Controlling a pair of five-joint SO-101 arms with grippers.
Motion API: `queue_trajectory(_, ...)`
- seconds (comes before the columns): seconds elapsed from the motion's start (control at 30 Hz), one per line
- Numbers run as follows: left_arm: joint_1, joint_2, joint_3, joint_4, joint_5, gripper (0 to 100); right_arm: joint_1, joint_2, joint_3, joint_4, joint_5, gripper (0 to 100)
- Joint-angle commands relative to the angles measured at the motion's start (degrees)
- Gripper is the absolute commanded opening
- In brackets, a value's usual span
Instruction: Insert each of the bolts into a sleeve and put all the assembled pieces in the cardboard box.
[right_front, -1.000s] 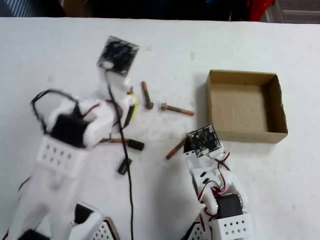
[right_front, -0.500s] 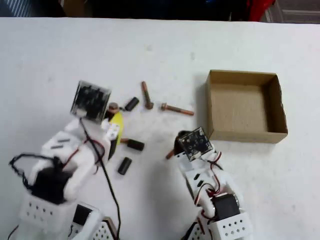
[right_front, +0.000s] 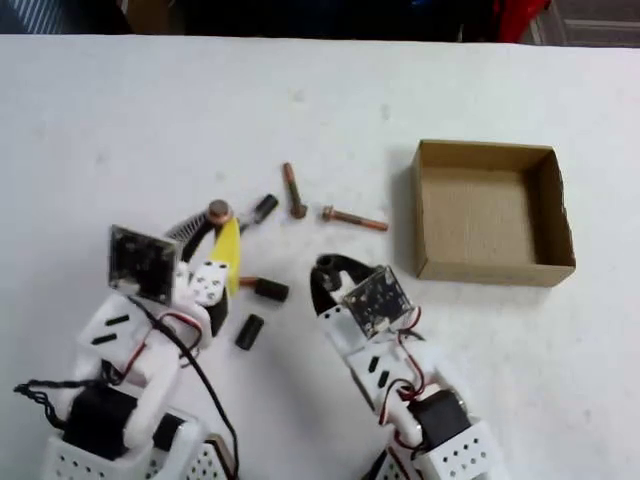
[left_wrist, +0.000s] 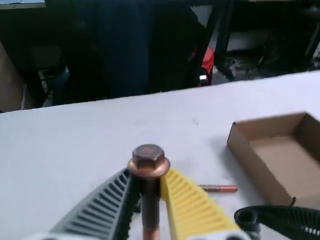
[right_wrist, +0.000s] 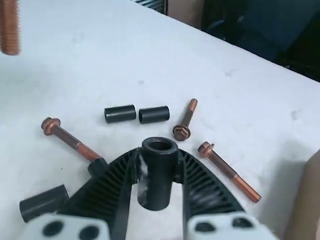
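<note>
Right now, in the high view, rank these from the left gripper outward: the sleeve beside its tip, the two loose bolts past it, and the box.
1. Loose sleeve, just beside the left gripper, which grips a bolt.
2. Lengthwise bolt, next over toward the box.
3. Crosswise bolt, close to the box.
4. Box, at the far right.

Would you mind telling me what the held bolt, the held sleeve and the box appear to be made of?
Bolt: likely copper-plated metal, by its reddish sheen. Sleeve: matte black, plastic or coated metal; unclear. Box: plain brown cardboard, dull fibrous walls.
</note>
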Motion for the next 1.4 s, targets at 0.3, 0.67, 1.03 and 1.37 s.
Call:
queue_trajectory(0.3,0.04,-12.35,9.85,-20.92,6.95,2,-6.02,-0.75,1.49,-13.32,-1.14,1.7)
queue_trajectory(0.67,3.21,-13.14,12.13,-27.52,6.59,2,-8.57,-0.75,1.49,-14.37,-1.14,1.7)
queue_trajectory(1.03,5.76,-6.73,11.69,-34.55,6.59,2,-8.48,-0.75,1.49,-17.01,-1.14,1.7)
queue_trajectory(1.37,8.75,9.19,3.16,-36.31,6.68,2,-8.31,-0.75,1.49,-16.66,-1.14,1.7)
